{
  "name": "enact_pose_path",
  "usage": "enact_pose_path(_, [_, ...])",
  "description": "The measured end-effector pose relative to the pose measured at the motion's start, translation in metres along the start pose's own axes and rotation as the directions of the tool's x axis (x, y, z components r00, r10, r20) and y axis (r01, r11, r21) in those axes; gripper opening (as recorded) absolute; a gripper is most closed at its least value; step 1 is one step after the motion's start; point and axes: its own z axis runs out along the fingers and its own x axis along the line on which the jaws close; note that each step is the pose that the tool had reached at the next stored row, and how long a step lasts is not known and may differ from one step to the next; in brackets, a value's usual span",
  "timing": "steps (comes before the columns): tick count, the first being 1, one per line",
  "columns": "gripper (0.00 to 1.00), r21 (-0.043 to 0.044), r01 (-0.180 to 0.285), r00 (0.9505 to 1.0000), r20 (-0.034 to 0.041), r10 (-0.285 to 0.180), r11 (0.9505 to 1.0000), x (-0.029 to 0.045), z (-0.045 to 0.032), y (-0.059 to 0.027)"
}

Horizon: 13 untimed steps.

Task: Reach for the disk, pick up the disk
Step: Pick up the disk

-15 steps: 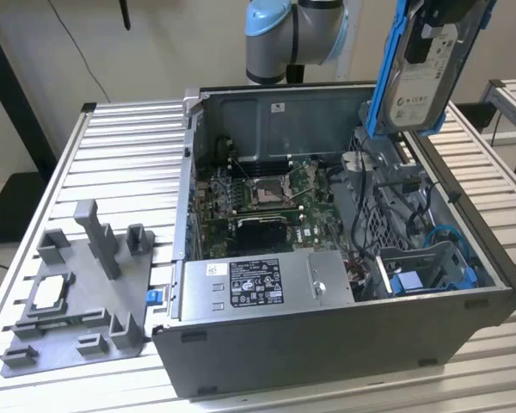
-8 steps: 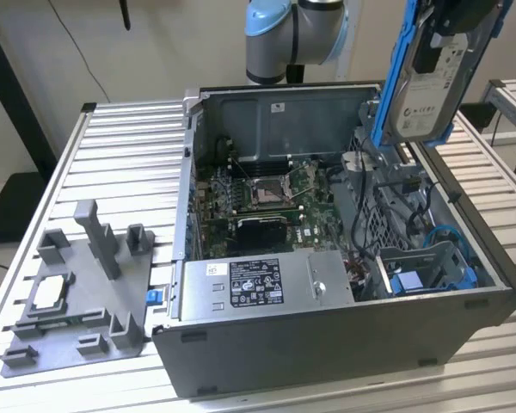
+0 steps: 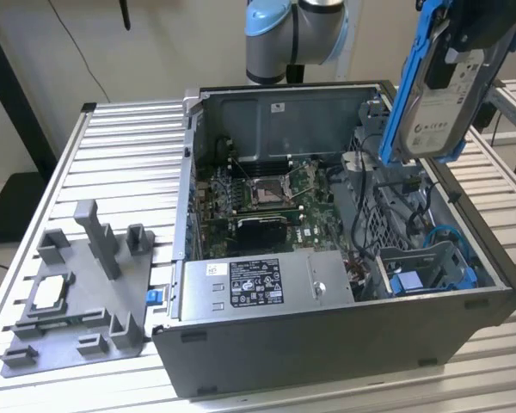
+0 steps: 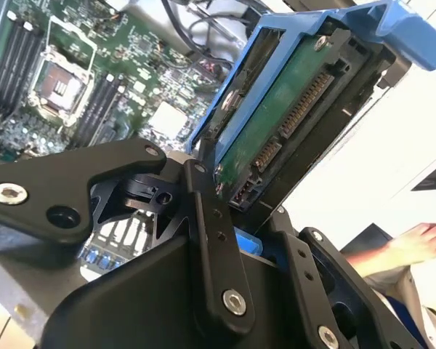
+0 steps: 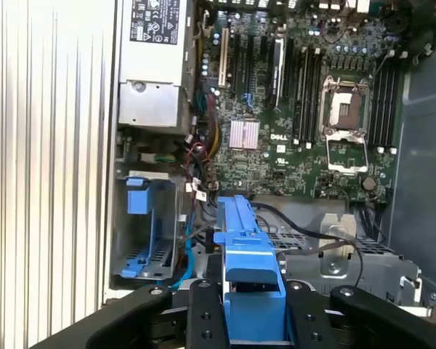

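Gripper (image 5: 251, 320) clamped on disk (image 3: 443, 90), held tilted high above open computer case (image 3: 327, 344). Pickup step looks done; next needs firm hold.

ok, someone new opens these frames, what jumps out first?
The disk in its bright blue bracket, held up in the air by the gripper above the open computer case, at the exterior view's upper right. Next, the green motherboard lying bare inside the case. Then the grey holder on the slatted table at the exterior view's left.
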Motion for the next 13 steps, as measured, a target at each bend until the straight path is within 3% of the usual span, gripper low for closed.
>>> enact_pose_path(13, [0.0,0.0,0.0,1.0,-0.0001,0.0,1.0,0.0495,0.0044,0.0019])
